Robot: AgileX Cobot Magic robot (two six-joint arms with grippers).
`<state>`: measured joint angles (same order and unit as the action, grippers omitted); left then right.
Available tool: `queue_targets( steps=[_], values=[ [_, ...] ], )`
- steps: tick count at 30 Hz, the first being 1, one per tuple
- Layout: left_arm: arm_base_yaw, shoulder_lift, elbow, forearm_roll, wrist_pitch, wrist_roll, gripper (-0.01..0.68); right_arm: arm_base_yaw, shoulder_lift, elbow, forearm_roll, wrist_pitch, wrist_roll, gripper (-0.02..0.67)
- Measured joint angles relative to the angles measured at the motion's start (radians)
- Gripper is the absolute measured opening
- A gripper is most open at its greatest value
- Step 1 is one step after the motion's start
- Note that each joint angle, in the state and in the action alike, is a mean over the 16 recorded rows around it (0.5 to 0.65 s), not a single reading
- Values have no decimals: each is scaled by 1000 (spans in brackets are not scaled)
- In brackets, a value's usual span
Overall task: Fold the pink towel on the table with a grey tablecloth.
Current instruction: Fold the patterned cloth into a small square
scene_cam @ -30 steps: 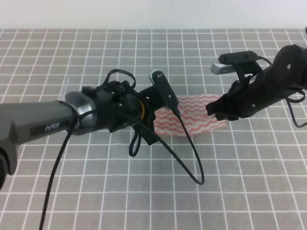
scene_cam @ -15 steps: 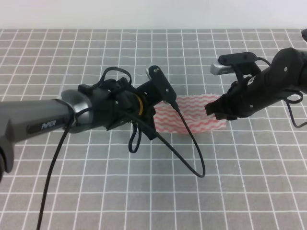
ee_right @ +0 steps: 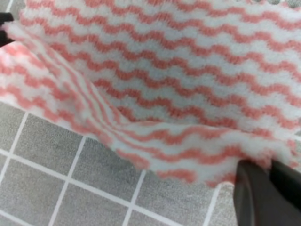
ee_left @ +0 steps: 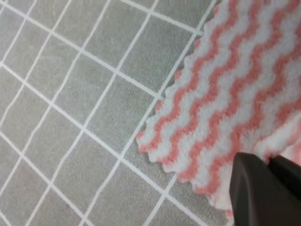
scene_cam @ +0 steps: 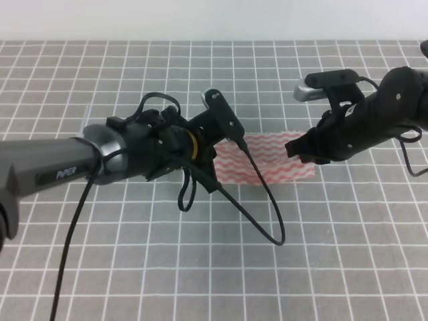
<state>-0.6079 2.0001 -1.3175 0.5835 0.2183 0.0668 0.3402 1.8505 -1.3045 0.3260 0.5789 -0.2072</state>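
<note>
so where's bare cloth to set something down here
Bare grid along the far edge of the table with a grey tablecloth and across its near side. Crowded mid-table: pink towel between left gripper and right gripper.

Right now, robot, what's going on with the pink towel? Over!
Both end effectors shut on pink towel: left, right. Near edge lifted off grey tablecloth, folding. Nothing in the way.

One pink towel (scene_cam: 271, 160), one table (scene_cam: 200, 267), two claws.
</note>
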Motion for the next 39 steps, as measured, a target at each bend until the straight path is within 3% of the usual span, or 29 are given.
queue_targets(
  steps=[39],
  values=[
    [27, 58, -63, -5, 2, -39, -1, -17, 41, -3, 7, -95, -2, -15]
  ],
)
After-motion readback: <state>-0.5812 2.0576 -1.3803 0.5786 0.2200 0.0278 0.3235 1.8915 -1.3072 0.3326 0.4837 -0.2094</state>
